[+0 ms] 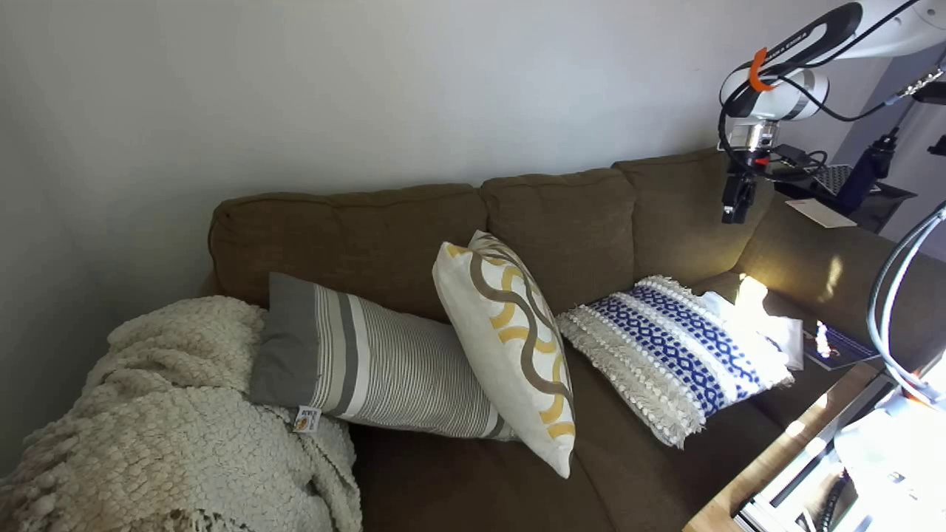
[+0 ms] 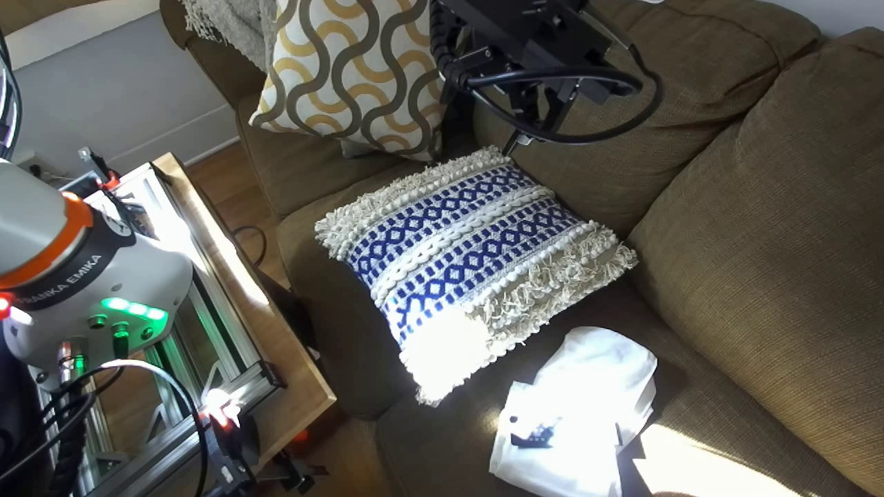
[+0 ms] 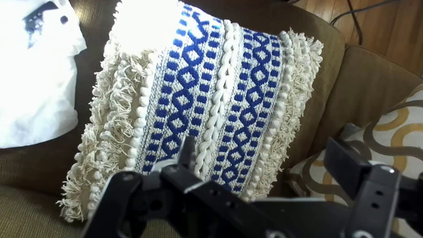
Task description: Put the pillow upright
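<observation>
The pillow, square with navy-blue and white woven bands and cream fringe, lies flat on the sofa seat in both exterior views (image 1: 669,351) (image 2: 469,241). It also fills the middle of the wrist view (image 3: 218,96), where the gripper hides part of its lower edge. My gripper (image 3: 261,148) is open with nothing between its fingers. In the wrist view one finger overlaps the pillow and the other overlaps the cream pillow. In the exterior views the gripper (image 1: 734,210) hangs in the air above the sofa, apart from the pillow; it also shows near the pillow's back corner (image 2: 480,119).
A cream pillow with tan swirls (image 1: 510,347) leans on a long grey striped pillow (image 1: 406,369). A cream blanket (image 1: 185,399) covers the sofa's far end. White cloth (image 2: 580,407) lies beside the pillow. Sofa back cushions (image 1: 558,236) stand behind. A wooden table edge (image 2: 297,366) is in front.
</observation>
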